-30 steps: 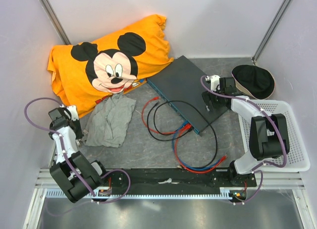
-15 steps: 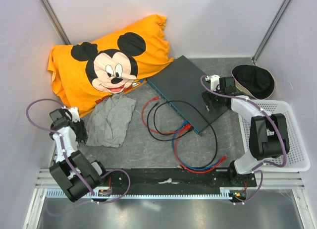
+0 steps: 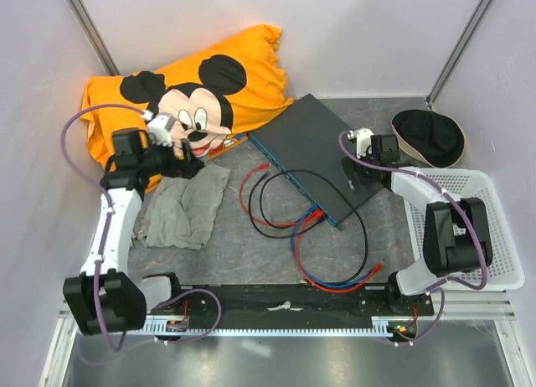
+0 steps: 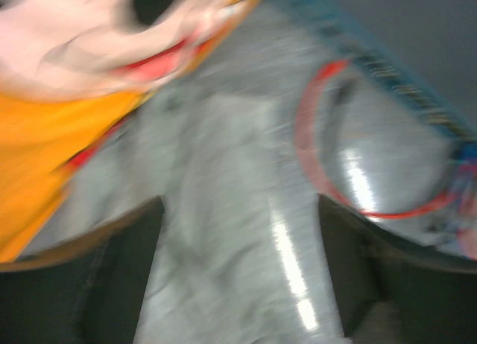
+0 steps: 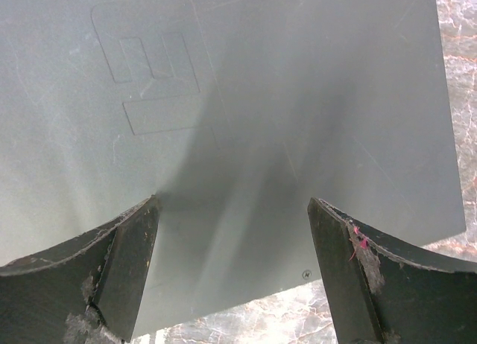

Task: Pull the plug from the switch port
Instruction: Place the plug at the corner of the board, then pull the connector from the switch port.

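The switch (image 3: 314,148) is a flat dark grey box lying slantwise mid-table, its teal socket face (image 3: 293,182) turned to the near left. Red, blue and black cables meet that face at the plugs (image 3: 315,209). My right gripper (image 3: 353,171) hovers open over the switch's right end. In the right wrist view its fingers (image 5: 232,206) straddle the switch's grey top (image 5: 246,98) with nothing between them. My left gripper (image 3: 174,159) is open above the grey cloth, well left of the switch. The left wrist view is blurred, with only cloth between the open fingers (image 4: 238,210) and the teal face (image 4: 387,68) far off.
An orange Mickey Mouse pillow (image 3: 184,102) lies at the back left with a crumpled grey cloth (image 3: 184,204) in front of it. Loops of red, black and blue cable (image 3: 335,265) spread in front of the switch. A black cap (image 3: 429,136) and a white basket (image 3: 494,236) stand at the right.
My left arm has swung up from the table's left edge toward the middle, now over the grey cloth, and its jaws have opened. The right arm has barely moved.
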Controlling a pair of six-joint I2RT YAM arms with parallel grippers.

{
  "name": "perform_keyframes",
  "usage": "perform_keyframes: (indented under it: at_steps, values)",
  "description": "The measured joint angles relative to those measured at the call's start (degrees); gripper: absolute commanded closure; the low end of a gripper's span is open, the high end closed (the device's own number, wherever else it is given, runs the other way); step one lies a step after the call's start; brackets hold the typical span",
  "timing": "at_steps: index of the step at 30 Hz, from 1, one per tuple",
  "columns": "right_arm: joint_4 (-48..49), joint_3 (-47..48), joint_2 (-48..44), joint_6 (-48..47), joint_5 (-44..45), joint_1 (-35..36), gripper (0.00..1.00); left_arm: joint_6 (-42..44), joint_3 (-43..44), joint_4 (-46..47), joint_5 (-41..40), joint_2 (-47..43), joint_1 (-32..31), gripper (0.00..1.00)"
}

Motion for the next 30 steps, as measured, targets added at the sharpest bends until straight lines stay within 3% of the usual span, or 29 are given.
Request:
perform_keyframes:
  at_steps: [3,8,10,16,20,24,30]
  values:
    - [0.4,-1.3,-1.2,0.0,0.4,0.0,0.10,-4.9,3.0,3.4,6.4,3.9,-7.7,0.01]
    - [0.3,-3.8,-4.1,-0.5,1.0,0.0,0.10,-12.5,4.5,8.8,18.0,12.2,-12.3,0.01]
    - [0.0,-4.7,-5.1,-0.6,1.2,-0.3,0.10,-13.4,4.9,9.9,19.8,14.6,-17.2,0.00]
    - [-1.4,-5.2,-6.3,-1.2,1.3,-1.0,0.09,-6.3,15.9,7.5,12.7,21.2,-44.2,0.01]
    - [-1.8,-5.2,-6.4,-1.5,1.3,-1.2,0.10,-0.2,20.9,7.4,9.8,26.8,-56.0,0.07]
    - [-2.4,-5.2,-6.7,-1.5,1.3,-1.7,0.10,6.6,21.1,7.1,5.9,32.9,-59.5,0.15]
    - [-4.2,-5.2,-7.4,-1.7,1.2,-2.4,0.15,7.6,17.6,8.3,3.3,37.9,-58.8,0.22]
